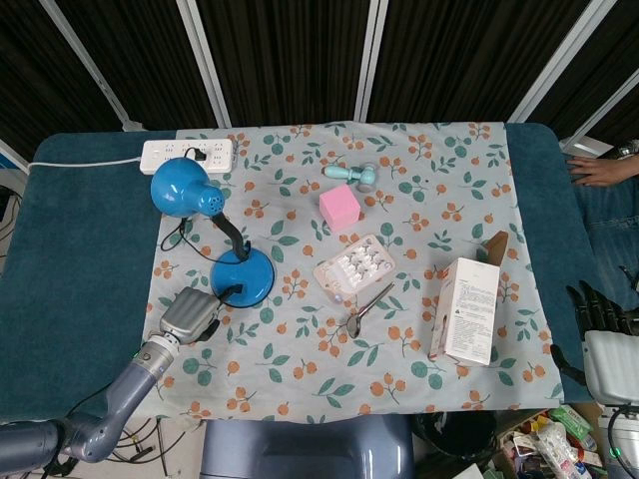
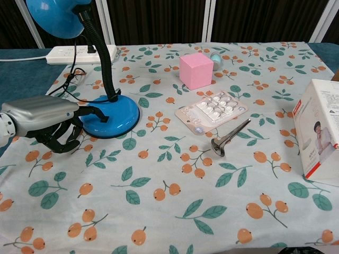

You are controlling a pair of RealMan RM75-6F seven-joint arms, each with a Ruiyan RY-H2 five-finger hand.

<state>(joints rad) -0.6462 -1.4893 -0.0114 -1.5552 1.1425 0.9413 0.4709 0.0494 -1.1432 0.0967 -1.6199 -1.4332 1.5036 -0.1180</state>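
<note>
My left hand [image 2: 50, 124], index finger stretched out, the others curled and holding nothing, sits beside the desk lamp [image 1: 215, 235] base at the worktop's left.
Base looks heavy and smooth, neck flexible; I judge the neck's foot the best hold.

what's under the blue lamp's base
The blue lamp's base sits on the floral tablecloth, with its black cord trailing toward the power strip. The left hand rests beside it. The cloth beneath the base is covered.
</note>
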